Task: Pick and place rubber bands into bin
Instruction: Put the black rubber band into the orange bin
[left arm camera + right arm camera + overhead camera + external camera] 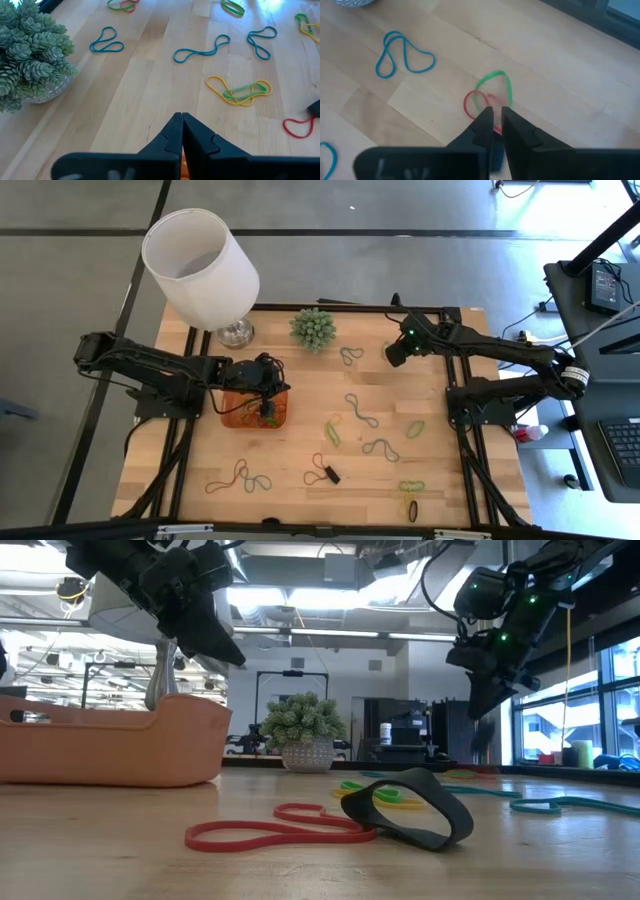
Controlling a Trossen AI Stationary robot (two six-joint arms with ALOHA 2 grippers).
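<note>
Left gripper (268, 408) sits over the orange bin (232, 418), left of centre in the high view. Fingers (172, 137) pressed together, nothing visible between them.

Right gripper (496, 125) is upper right of the high view, hovering above a linked red-and-green band pair (487, 96) near the table's far edge. Jaws stand a slit apart; whether a strand is caught between them I can't tell from the wrist view.

Rubber bands lie scattered flat across the centre and lower half of the high view: teal loops (361, 412) mid-table, a yellow-green tangle (332, 432) below centre, a dark one (329, 473) low centre, more along the bottom edge (240, 478). Something band-like already shows in the bin, details too small to call.

Handling guess: near weightless, floppy, no stiffness, grippy rubber. They lie flush on the wood, so tips likely need to touch down and scrape a strand up. Best hold looks like a crossing or twist, where two strands stack and give some height. Linked ones should come up together. Thin strand may slip out of a loose pinch, or cling to the pad on release, so open fully, low over the bin.
</note>
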